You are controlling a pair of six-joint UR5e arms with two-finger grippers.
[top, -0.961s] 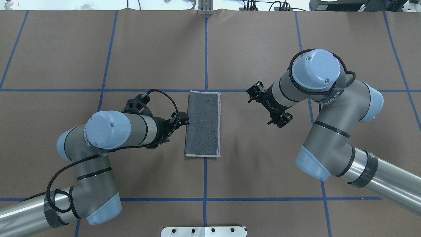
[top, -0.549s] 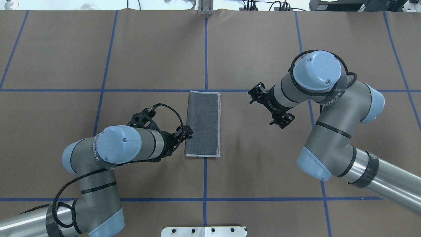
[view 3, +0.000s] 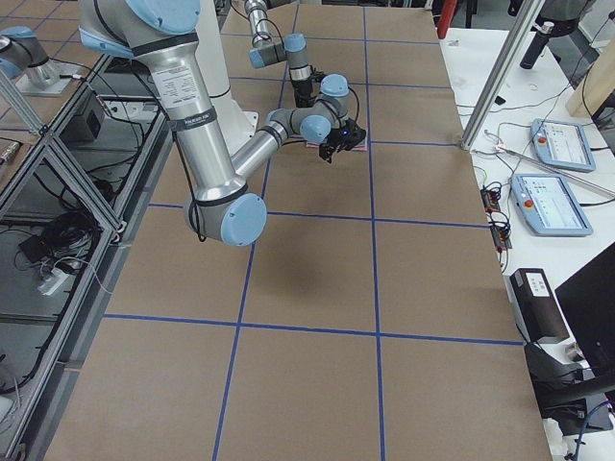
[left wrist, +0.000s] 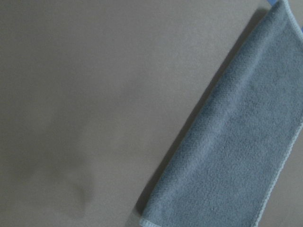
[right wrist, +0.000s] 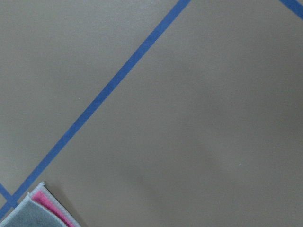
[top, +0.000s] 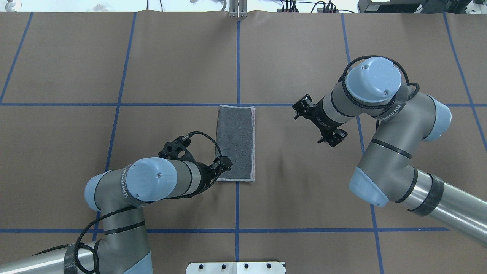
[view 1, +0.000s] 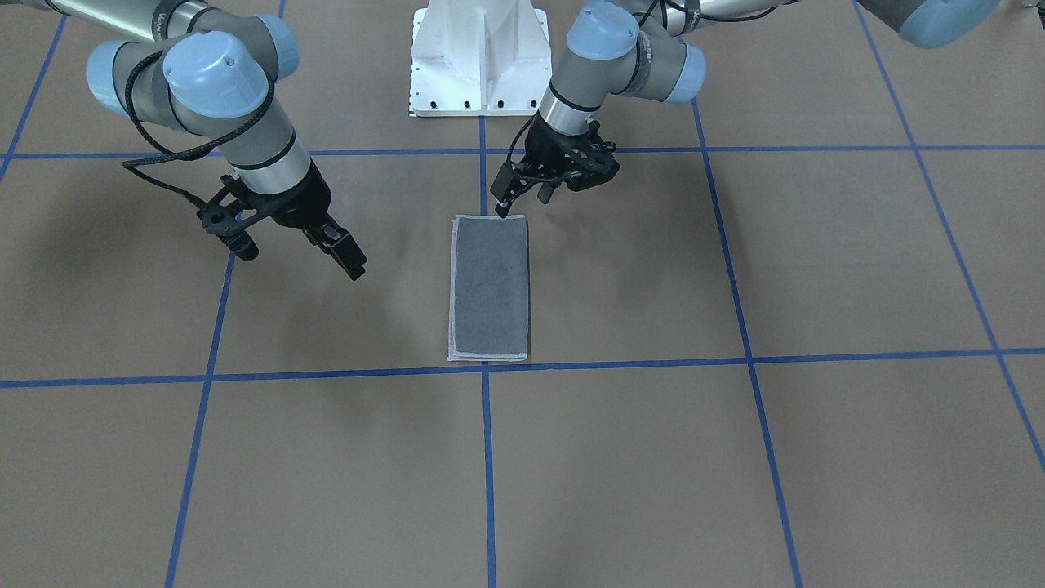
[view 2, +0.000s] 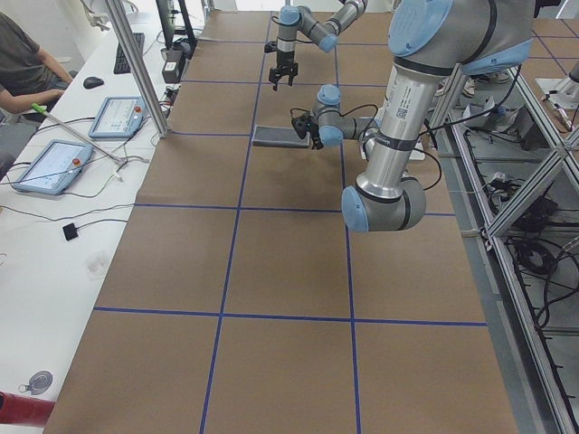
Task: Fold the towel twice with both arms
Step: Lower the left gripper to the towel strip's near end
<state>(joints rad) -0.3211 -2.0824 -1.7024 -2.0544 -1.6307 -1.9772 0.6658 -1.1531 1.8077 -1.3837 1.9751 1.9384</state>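
We see towel (top: 235, 142) folded once: narrow dark grey strip, pink peeking at one edge, lying flat between arms. Left arm (top: 152, 184) bent low, left gripper (view 1: 504, 204) at towel's robot-side corner. Right arm (top: 374, 82) higher, right gripper (view 1: 349, 261) well apart from towel's other side.

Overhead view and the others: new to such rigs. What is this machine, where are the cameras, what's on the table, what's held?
Two robot arms, each ending in a two-finger gripper, stand at a brown table marked with blue tape. One camera looks down from behind the robot, one faces it, two watch from the table's ends, one rides each wrist. On the table lies a towel, folded into a strip, grey side up. The left gripper is at its corner nearest the robot; the right gripper hangs apart from it. Nothing is lifted.
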